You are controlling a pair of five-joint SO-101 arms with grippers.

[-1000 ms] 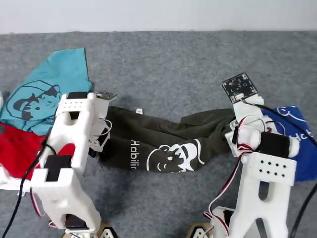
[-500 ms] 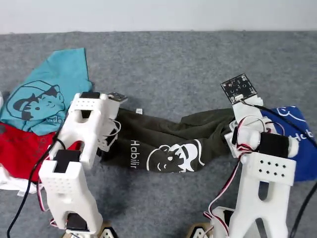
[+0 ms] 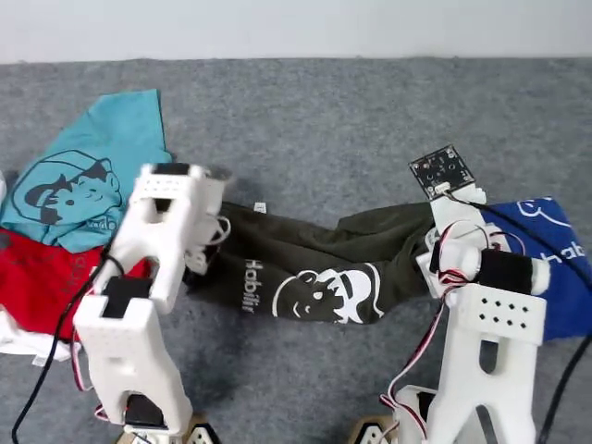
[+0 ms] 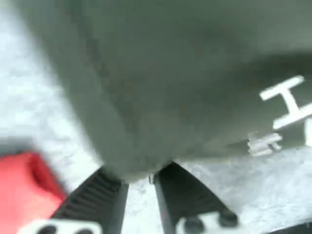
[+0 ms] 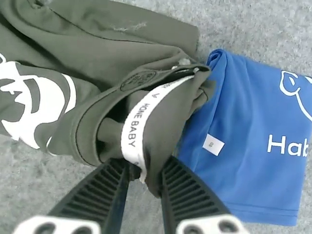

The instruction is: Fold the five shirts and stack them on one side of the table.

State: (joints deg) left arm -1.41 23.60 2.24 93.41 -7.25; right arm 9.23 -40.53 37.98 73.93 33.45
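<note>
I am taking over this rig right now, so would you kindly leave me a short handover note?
Left pincer: shut on one end of the olive shirt.
Right pincer: shut on its collar end.
The shirt spans mid-table between the arms.
Teal shirt and red shirt lie overlapping on the left arm's side; blue shirt beside the right arm.
Done: no stack yet.
Left: fold the olive shirt, then the others, and stack.
</note>
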